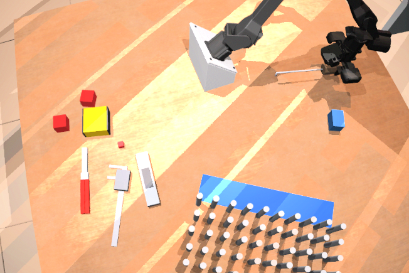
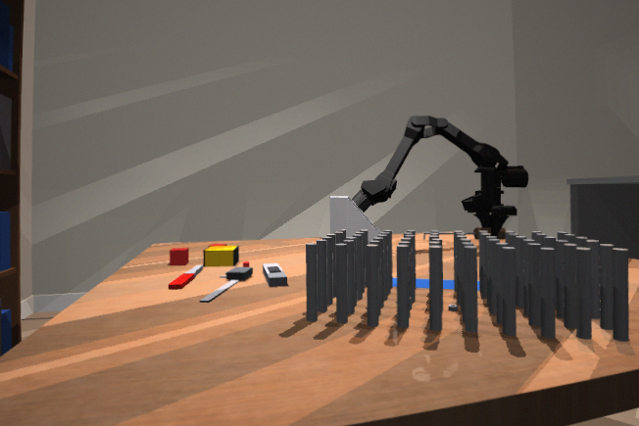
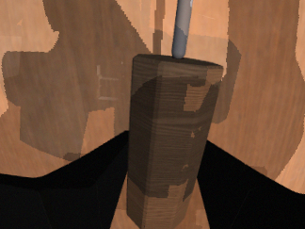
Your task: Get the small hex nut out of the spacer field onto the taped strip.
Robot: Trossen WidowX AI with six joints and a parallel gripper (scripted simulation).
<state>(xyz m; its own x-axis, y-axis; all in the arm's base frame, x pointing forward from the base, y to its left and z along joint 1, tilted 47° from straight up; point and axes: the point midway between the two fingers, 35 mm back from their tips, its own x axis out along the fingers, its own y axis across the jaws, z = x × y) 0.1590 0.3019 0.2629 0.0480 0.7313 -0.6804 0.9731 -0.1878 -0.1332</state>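
Observation:
My gripper [image 1: 337, 68] [image 2: 490, 229] [image 3: 163, 140] is shut on the wooden handle [image 3: 171, 107] of a hook tool, at the right of the table. The tool's thin metal shaft [image 1: 297, 71] [image 3: 182, 27] points left in the top view, with a small bent tip; its shadow lies a little apart from it. The small dark hex nut [image 2: 452, 307] lies on the table among the standing spacers [image 1: 199, 199] [image 2: 311, 281]; I cannot make it out in the top view. The spacers stand upright in rows. The blue taped strip [image 1: 264, 193] [image 2: 420, 284] lies along their arm-side edge.
A blue block [image 1: 336, 120] lies between my gripper and the spacers. At left are red cubes [image 1: 88, 98] [image 1: 61, 123], a yellow block [image 1: 95, 120], a tiny red cube [image 1: 120, 144], a red-handled tool [image 1: 84, 196], a caliper-like tool [image 1: 122, 179] and a grey-white bar [image 1: 142, 160].

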